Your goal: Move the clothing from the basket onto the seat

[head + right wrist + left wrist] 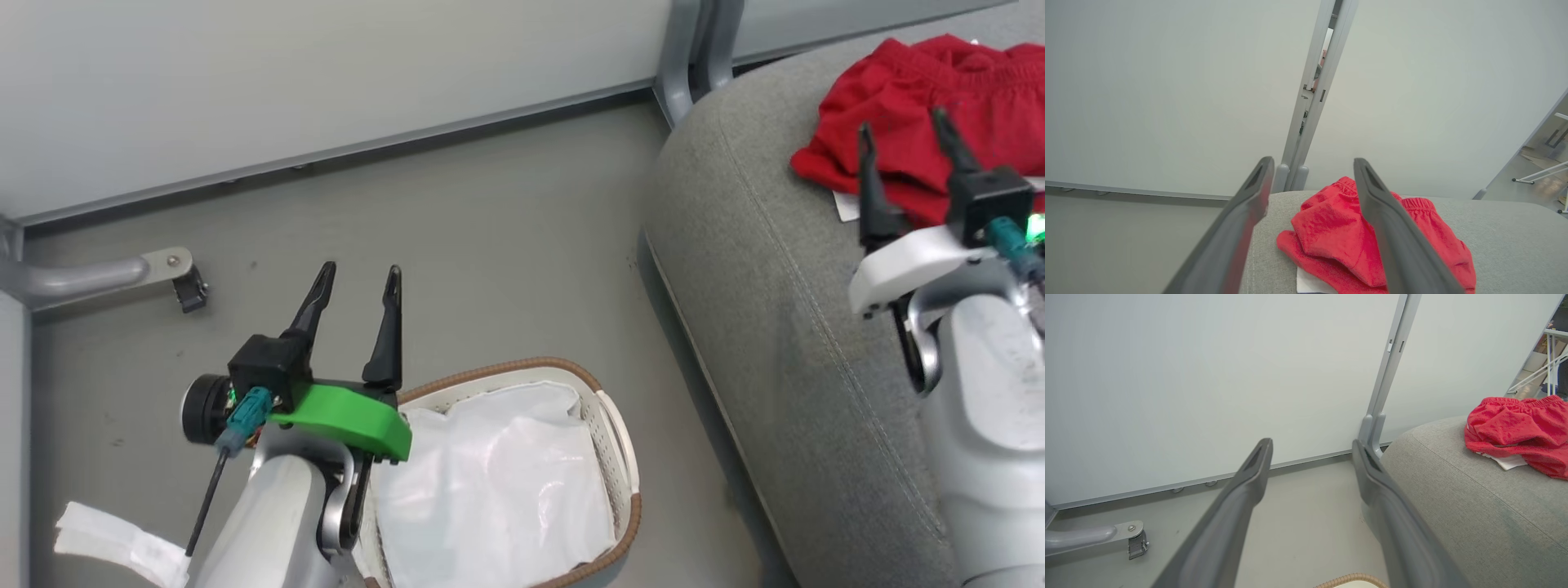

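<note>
My left pincer (361, 273) wide and empty by the basket (506, 365), white liner (498, 482) inside, my right pincer (901, 122) wide over the red shorts (898, 82), crumpled on the grey sofa seat (775, 245)

A lab, fenced by wheeled white partitions (326, 73).

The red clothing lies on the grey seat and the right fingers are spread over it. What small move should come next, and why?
Probably lift the right gripper up and back from the clothing. Its fingers stand open with nothing between them, the clothing rests on the seat, and the visible part of the basket holds a white liner, no red fabric, so the transfer looks done.
</note>
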Motion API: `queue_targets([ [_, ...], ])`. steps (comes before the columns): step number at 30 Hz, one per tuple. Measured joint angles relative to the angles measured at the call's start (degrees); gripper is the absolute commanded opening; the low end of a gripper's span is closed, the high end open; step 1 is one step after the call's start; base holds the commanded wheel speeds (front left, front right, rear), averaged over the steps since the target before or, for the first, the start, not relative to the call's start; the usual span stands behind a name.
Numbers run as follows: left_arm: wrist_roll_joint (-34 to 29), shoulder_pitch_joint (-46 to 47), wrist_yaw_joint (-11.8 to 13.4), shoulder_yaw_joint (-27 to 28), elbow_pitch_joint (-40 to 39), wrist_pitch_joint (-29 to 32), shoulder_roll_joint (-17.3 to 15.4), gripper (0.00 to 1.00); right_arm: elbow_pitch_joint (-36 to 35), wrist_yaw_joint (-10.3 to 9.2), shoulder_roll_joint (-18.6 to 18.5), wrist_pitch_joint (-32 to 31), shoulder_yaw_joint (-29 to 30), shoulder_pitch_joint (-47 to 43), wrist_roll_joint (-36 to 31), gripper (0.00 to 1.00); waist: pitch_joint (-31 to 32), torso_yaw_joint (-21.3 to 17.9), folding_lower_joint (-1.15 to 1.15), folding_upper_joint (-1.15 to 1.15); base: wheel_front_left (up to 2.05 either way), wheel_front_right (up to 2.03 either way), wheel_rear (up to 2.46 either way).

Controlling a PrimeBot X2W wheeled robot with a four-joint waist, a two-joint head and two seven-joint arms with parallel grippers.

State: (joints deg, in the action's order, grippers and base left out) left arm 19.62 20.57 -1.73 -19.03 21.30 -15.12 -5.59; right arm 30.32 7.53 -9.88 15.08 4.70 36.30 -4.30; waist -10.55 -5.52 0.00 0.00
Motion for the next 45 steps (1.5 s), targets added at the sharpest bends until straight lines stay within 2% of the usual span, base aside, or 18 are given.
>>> queue_targets([
  [3,-0.05,-2.72,0.58,2.86,-0.22,0.00,0.34,1.00,-2.54,0.00,3.35,-0.01,0.22,-4.20,1.15,1.00,2.19,1.39,0.00,0.00,0.00,0.00,0.00],
  [9,-0.70,-8.11,0.73,7.81,-1.37,0.00,0.62,1.00,-6.30,0.00,6.81,0.00,0.26,-11.11,4.21,1.00,4.98,4.34,0.00,0.00,0.00,0.00,0.00],
  [16,-1.60,-14.67,0.09,12.18,-3.65,0.00,1.14,1.00,-10.76,0.00,7.19,0.00,-4.60,-18.82,11.38,1.00,7.08,6.29,0.00,0.00,0.00,0.00,0.00],
  [23,-2.11,-19.17,-0.77,13.86,-5.75,0.00,2.12,1.00,-13.84,0.00,7.10,0.00,-6.03,-25.42,13.90,1.00,8.28,7.22,0.00,0.00,0.00,0.00,0.00],
  [31,-2.22,-22.35,-0.80,14.79,-7.44,0.00,2.54,1.00,-14.47,-0.01,7.12,0.00,-8.39,-29.52,13.35,1.00,9.07,7.33,0.00,0.00,0.00,0.00,0.00],
  [45,-2.27,-22.64,-0.79,14.57,-7.39,0.00,2.65,1.00,-13.88,0.00,7.12,0.00,-10.13,-29.83,12.94,1.00,8.88,7.19,0.00,0.00,0.00,0.00,0.00],
])
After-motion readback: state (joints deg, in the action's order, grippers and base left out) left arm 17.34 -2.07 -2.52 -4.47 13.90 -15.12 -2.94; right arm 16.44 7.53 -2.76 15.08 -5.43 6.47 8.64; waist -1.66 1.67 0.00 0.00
